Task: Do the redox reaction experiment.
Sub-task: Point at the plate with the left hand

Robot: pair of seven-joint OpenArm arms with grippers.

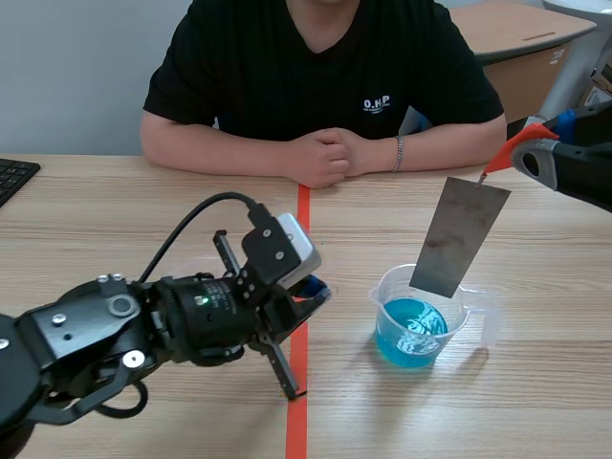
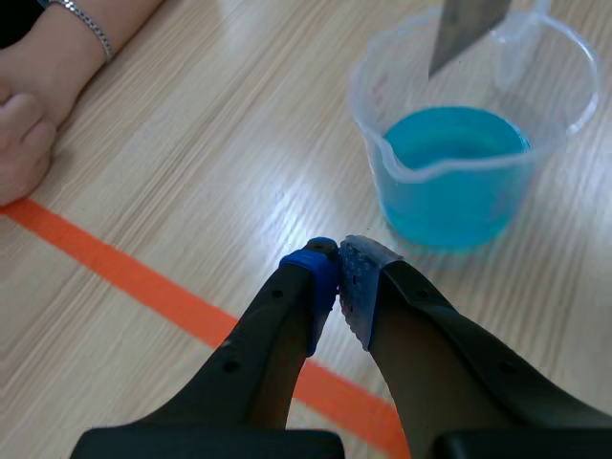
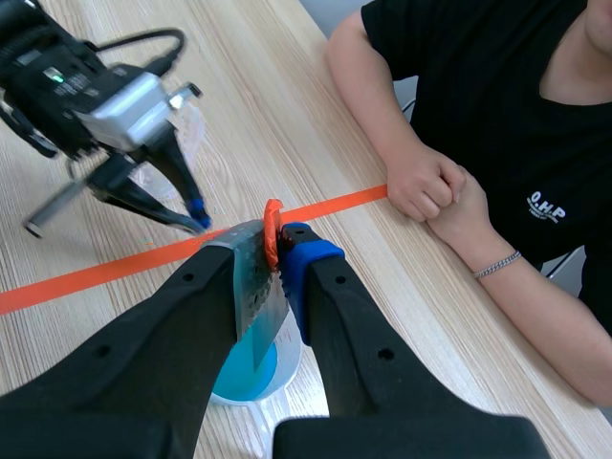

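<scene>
Beaker [image 1: 460, 323] ×1 (blue liquid [image 1: 409, 337]), metal plate [image 1: 461, 239] ×1

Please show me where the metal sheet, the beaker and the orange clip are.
metal sheet [image 1: 461, 239], scene view, middle of its flat face.
beaker [image 2: 368, 120], left wrist view, clear wall just under the rim.
orange clip [image 1: 516, 148], scene view, its slanted arm.

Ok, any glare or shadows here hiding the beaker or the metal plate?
Scene view: white glints on the blue liquid; beaker and metal plate show plainly. Left wrist view: pale sheen on the table ahead of the left gripper. Right wrist view: the right gripper, shut on the orange clip, hides most of the beaker.
</scene>
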